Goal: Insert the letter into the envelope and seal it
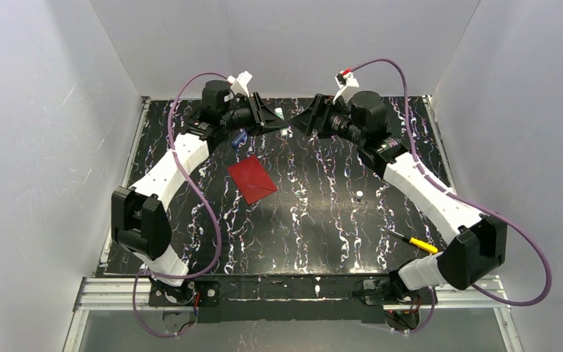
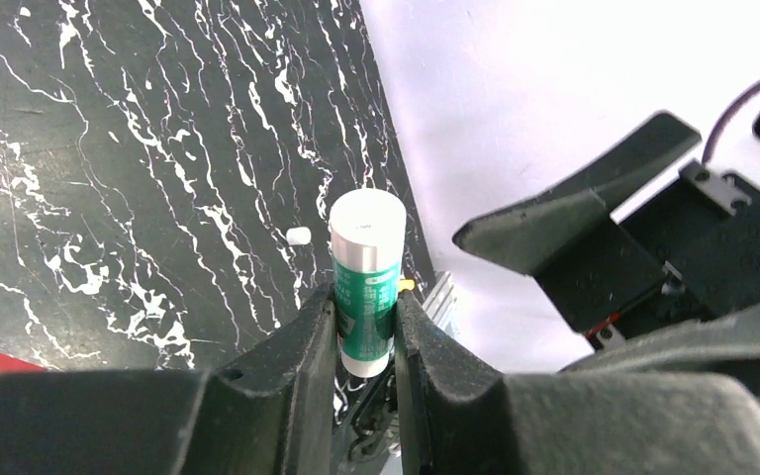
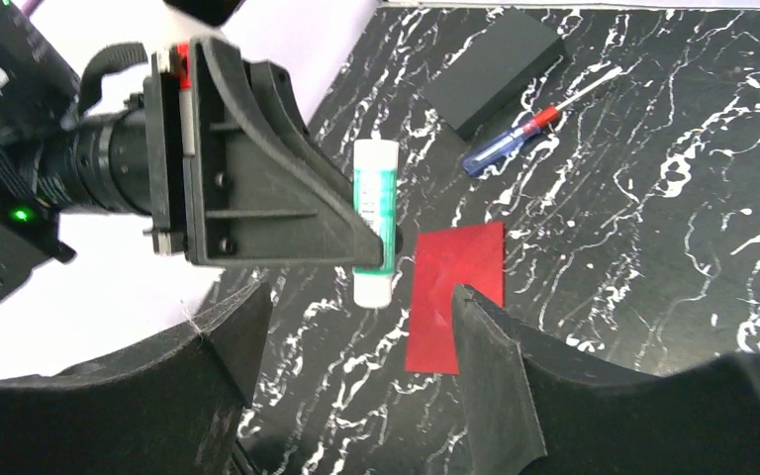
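The left jaws are clamped on a white-and-green glue stick tube [image 2: 364, 267], held above the black marbled surface [image 1: 322, 220]. The right jaws stand apart, facing its free end. The flat bright red paper envelope [image 1: 252, 178] lies on the surface nearby. No white letter shows; it may be inside. The cap is already off; gripping the tube with the right jaws seems next: grip it squarely.
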Action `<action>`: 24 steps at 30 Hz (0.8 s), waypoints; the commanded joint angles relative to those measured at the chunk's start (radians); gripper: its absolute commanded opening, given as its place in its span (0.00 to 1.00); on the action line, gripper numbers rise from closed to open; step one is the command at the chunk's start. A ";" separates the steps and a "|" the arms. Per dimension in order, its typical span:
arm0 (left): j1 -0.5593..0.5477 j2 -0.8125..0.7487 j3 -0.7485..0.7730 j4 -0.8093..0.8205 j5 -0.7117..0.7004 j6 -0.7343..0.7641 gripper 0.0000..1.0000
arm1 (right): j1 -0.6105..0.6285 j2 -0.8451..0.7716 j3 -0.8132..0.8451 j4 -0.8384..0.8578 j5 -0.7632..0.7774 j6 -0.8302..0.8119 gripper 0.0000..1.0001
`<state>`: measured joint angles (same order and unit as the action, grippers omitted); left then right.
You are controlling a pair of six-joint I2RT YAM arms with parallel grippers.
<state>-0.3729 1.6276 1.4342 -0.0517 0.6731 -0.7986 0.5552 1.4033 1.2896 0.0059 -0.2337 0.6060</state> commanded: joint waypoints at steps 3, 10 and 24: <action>0.005 0.012 0.061 -0.032 -0.024 -0.111 0.00 | 0.055 -0.003 0.040 -0.124 0.062 -0.173 0.73; 0.005 0.017 0.061 -0.009 0.007 -0.143 0.00 | 0.113 0.069 0.107 -0.130 0.106 -0.202 0.68; 0.004 -0.023 0.019 -0.003 0.020 -0.139 0.01 | 0.113 0.123 0.146 -0.075 0.202 -0.170 0.46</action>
<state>-0.3683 1.6550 1.4559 -0.0593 0.6575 -0.9421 0.6712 1.5475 1.4261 -0.1387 -0.0837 0.4229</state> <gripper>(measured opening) 0.199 0.477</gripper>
